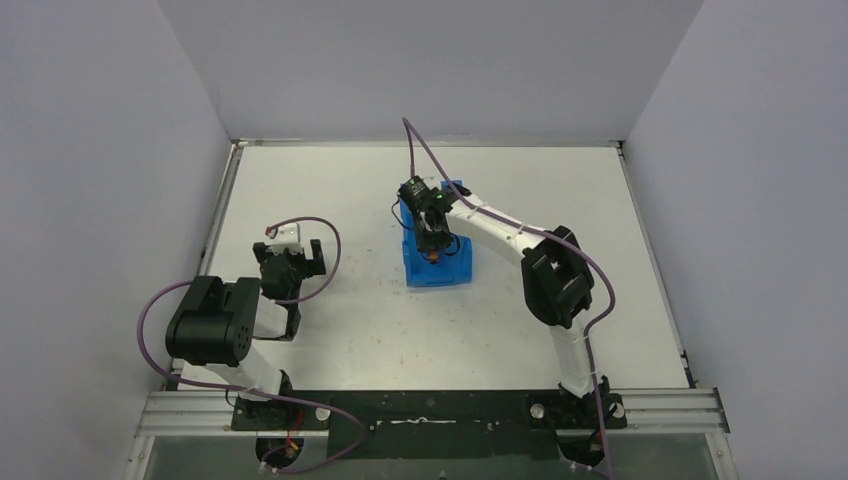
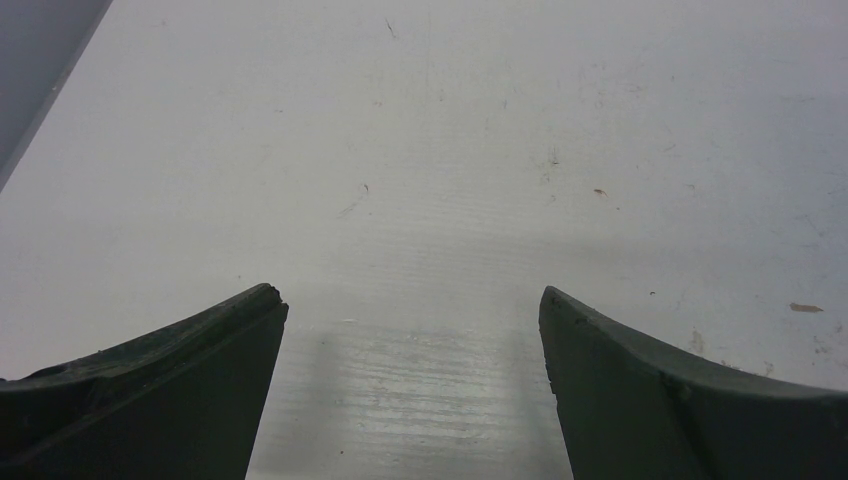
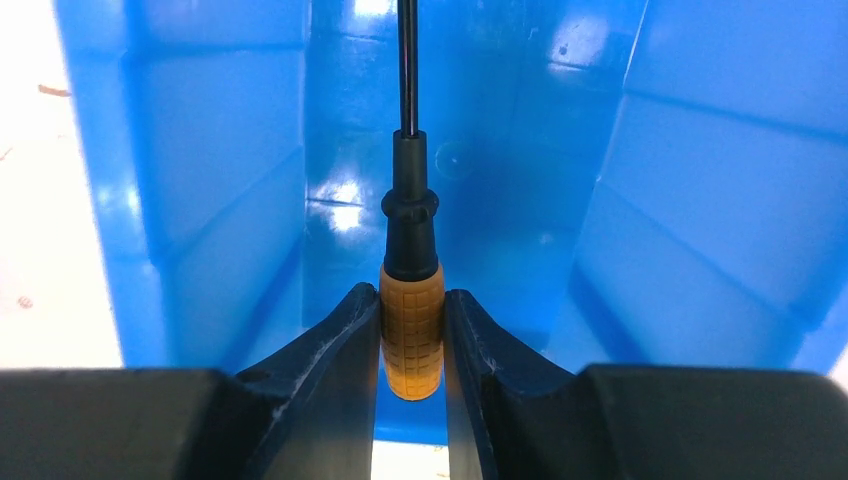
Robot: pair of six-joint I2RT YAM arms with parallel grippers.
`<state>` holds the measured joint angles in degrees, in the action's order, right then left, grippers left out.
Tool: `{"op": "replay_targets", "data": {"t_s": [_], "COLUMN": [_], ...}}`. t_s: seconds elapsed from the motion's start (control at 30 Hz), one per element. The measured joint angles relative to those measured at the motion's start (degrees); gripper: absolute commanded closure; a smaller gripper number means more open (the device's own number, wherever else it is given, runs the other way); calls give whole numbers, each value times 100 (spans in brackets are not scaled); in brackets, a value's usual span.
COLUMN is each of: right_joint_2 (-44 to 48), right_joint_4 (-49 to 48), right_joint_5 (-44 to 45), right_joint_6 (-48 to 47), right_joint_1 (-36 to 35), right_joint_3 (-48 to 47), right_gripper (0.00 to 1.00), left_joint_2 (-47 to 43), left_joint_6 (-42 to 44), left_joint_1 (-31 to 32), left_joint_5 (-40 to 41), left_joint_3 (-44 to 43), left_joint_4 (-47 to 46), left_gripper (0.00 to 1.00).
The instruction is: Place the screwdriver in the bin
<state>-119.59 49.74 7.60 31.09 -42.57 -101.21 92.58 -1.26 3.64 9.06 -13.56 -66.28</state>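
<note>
Right end effector (image 3: 411,298) clamped on screwdriver (image 3: 411,335) handle over bin (image 3: 200,180); left end effector (image 2: 410,298) wide open, empty.

Top external camera: mounted high above and behind my two bases, tilted down and forward, far off. It took in the whole flat white table (image 1: 330,200) and both my arms.

Left wrist camera: carried on my left arm, aimed out past my left gripper (image 2: 412,302), very close to the bare surface. It shared only that patch of table with the overhead view.

Right wrist camera: carried on my right arm, aimed past my right gripper (image 3: 412,298) straight into the bright blue rectangular plastic bin (image 3: 200,150), close up. The overhead view held the same bin, small, mid-table.
</note>
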Motion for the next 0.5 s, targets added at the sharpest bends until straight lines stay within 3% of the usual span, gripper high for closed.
{"op": "replay_targets", "data": {"t_s": [0.13, 0.37, 0.5], "right_joint_2": [-251, -588, -588], "right_joint_4": [-101, -103, 33], "right_joint_5": [74, 166, 179], "right_joint_6": [44, 142, 162], "right_joint_1": [39, 61, 63], "right_joint_3": [0, -2, -181], "right_gripper": [92, 56, 48], "left_joint_2": [0, 0, 0], "left_joint_6": [0, 0, 0], "left_joint_1": [0, 0, 0], "left_joint_5": [0, 0, 0], "left_joint_3": [0, 0, 0], "left_joint_4": [0, 0, 0], "left_gripper": [3, 3, 3]}}
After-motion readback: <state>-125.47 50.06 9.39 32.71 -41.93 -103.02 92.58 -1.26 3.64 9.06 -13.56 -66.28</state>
